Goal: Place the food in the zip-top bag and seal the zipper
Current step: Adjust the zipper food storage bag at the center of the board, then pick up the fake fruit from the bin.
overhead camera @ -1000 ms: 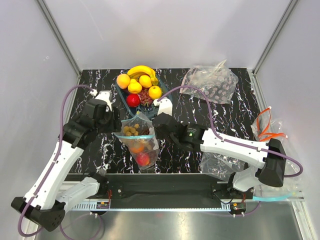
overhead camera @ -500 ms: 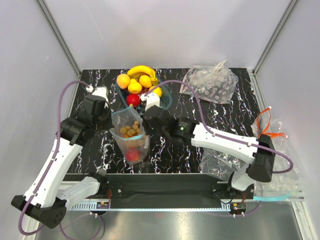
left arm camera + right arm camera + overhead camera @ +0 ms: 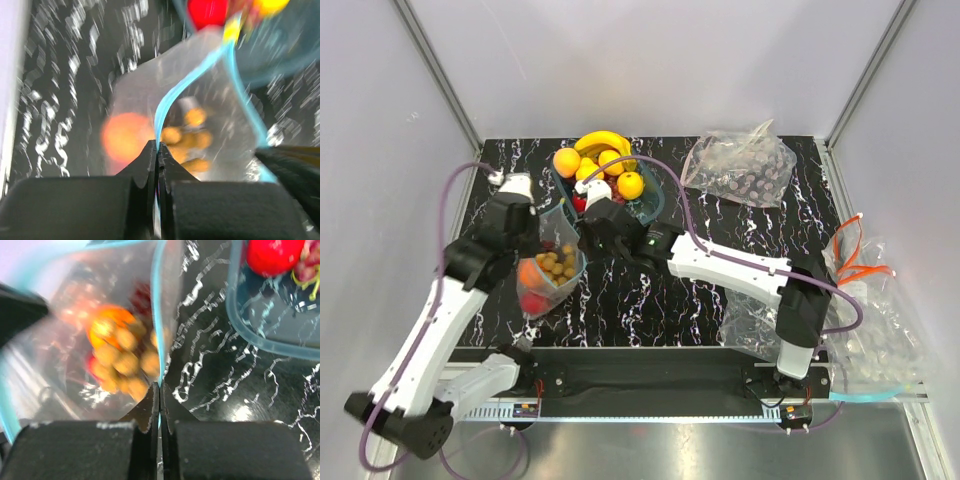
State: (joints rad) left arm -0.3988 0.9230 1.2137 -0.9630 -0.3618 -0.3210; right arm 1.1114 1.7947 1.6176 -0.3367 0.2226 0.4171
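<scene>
The clear zip-top bag (image 3: 548, 275) hangs between both grippers at the table's left, holding a tan nut cluster (image 3: 554, 264), an orange (image 3: 528, 273) and something red at its bottom. My left gripper (image 3: 159, 146) is shut on the light-blue zipper (image 3: 172, 97) at the bag's left side. My right gripper (image 3: 159, 385) is shut on the zipper (image 3: 159, 315) at the other side. More food, a banana (image 3: 602, 142), yellow fruits and a red apple (image 3: 272, 255), sits in the teal bowl (image 3: 650, 200) just behind the bag.
A wrinkled clear bag (image 3: 740, 165) lies at the back right. More clear plastic bags (image 3: 865, 340), one with an orange zipper (image 3: 852, 255), lie at the right edge. The bowl's rim (image 3: 240, 330) is close to my right gripper.
My left gripper has closed on the zipper. Both arms carried the bag leftward and back toward the bowl; the right arm stretched far left.
</scene>
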